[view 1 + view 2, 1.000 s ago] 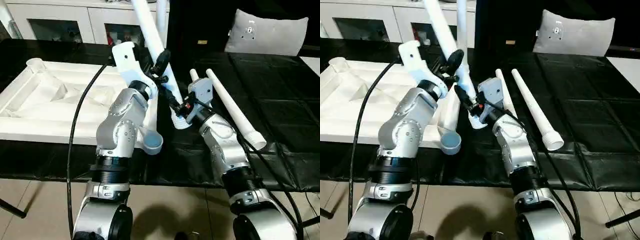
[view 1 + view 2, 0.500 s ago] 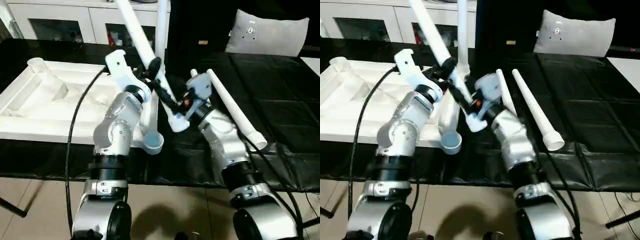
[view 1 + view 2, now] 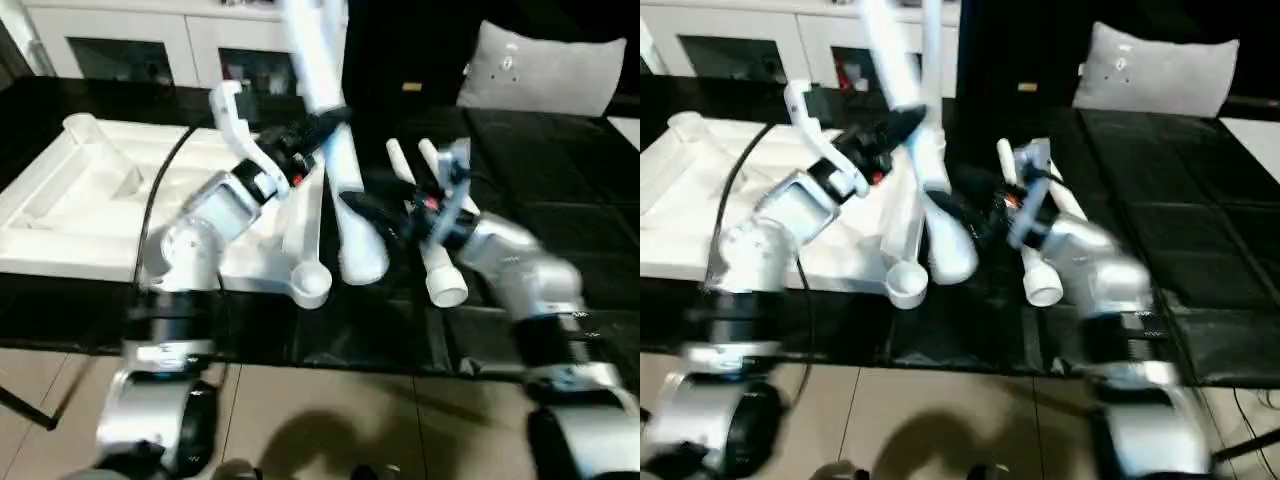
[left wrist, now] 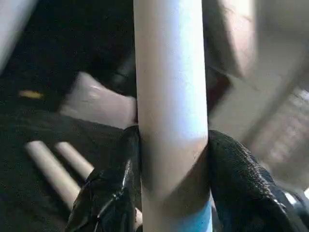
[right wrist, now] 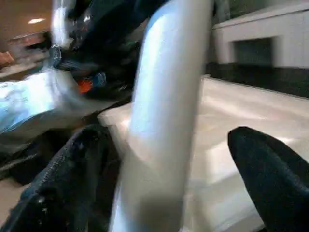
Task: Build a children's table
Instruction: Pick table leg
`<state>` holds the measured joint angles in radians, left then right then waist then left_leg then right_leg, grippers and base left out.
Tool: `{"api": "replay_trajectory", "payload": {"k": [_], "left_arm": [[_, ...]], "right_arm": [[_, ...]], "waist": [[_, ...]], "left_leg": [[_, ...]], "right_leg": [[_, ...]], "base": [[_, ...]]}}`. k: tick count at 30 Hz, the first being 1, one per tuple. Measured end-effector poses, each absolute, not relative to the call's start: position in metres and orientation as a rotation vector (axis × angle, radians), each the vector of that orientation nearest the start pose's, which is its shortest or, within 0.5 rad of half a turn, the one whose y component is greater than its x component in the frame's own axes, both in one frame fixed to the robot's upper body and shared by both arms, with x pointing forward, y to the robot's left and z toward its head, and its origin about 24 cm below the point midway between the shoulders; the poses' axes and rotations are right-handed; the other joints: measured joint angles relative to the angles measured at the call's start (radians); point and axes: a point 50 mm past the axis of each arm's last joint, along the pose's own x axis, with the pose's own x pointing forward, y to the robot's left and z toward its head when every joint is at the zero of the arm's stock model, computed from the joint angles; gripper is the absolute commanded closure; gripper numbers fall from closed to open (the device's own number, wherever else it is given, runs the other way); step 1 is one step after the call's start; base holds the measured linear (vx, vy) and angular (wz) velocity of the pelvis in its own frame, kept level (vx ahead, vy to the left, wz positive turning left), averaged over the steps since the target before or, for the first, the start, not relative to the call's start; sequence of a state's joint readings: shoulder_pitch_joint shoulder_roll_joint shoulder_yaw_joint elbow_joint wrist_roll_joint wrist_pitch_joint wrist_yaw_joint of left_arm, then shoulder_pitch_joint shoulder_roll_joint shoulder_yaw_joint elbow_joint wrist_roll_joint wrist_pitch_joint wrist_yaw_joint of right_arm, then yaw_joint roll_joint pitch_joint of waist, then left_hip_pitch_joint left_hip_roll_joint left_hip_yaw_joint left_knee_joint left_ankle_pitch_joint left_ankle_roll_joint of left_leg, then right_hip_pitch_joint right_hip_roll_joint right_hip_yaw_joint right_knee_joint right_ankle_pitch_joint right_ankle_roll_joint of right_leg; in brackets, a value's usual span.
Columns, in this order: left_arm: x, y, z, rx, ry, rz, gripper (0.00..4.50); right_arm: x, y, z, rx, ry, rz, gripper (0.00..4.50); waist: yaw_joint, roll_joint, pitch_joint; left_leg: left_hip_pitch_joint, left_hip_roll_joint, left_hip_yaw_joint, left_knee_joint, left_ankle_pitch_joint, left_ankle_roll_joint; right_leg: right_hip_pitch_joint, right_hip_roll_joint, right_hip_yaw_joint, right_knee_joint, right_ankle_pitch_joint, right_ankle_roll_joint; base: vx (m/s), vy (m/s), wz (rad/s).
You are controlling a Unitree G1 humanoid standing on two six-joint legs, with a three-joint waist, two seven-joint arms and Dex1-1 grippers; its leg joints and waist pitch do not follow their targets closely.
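A white table leg is standing steeply over the black bench, its wide end hanging near the upturned tabletop. The left gripper is clamping the leg between its fingers. The right gripper is spreading its fingers loosely around the shaft. Two more legs are lying alongside.
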<state>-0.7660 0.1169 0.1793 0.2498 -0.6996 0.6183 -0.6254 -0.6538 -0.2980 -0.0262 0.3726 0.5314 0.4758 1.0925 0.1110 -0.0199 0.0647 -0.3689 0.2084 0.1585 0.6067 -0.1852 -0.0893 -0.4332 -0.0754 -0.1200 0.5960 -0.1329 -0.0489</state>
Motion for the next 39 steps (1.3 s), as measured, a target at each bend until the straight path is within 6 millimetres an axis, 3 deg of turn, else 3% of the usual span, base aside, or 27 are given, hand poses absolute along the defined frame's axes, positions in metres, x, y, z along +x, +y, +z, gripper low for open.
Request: {"api": "replay_trajectory", "payload": {"k": [4,11,31,37,38,39], "left_arm": [[0.338,0.098,0.196,-0.539,-0.095,-1.135,2.73],[0.332,0.092,0.201,-0.524,-0.118,-1.231,2.73],[0.326,0.092,0.197,-0.523,-0.113,-1.292,2.73],[0.324,0.095,0.193,-0.533,-0.1,-1.265,2.73],[0.324,0.094,0.194,-0.546,-0.099,-1.257,2.03],[0.325,0.094,0.194,-0.561,-0.101,-1.246,2.03]], "right_arm": [[0.322,-0.129,0.142,0.3,0.104,1.383,0.35],[0.311,-0.12,0.133,0.317,0.2,1.507,0.82],[0.307,-0.122,0.127,0.346,0.239,1.503,2.54],[0.307,-0.113,0.121,0.334,0.23,1.476,2.61],[0.308,-0.111,0.121,0.328,0.222,1.467,2.61],[0.309,-0.111,0.121,0.317,0.214,1.452,2.62]], "waist": [[0.004,0.0,0.0],[0.006,0.0,0.0],[0.007,0.0,0.0],[0.005,0.0,0.0],[0.006,0.0,0.0],[0.005,-0.001,0.0]], "left_leg": [[0.0,0.0,0.0,0.0,0.0,-0.001],[0.0,0.0,0.0,0.001,0.0,-0.005],[0.0,0.0,0.0,0.002,0.001,-0.005],[0.0,0.0,-0.001,0.002,0.001,-0.005],[0.0,0.0,-0.001,0.002,0.001,-0.005],[0.0,0.0,-0.001,0.002,0.001,-0.005]], "right_leg": [[0.001,0.0,0.0,0.0,-0.001,0.002],[0.002,0.0,0.0,0.0,0.001,0.003],[0.004,0.0,-0.001,-0.001,0.002,0.004],[0.004,0.0,-0.001,-0.001,0.002,0.005],[0.004,-0.001,-0.001,-0.001,0.002,0.005],[0.004,-0.001,-0.001,-0.001,0.002,0.005]], "base": [[0.0,0.0,0.0],[0.0,0.0,0.0],[0.0,0.0,0.0],[0.0,0.0,0.0],[0.0,0.0,0.0],[0.0,0.0,0.0]]}}
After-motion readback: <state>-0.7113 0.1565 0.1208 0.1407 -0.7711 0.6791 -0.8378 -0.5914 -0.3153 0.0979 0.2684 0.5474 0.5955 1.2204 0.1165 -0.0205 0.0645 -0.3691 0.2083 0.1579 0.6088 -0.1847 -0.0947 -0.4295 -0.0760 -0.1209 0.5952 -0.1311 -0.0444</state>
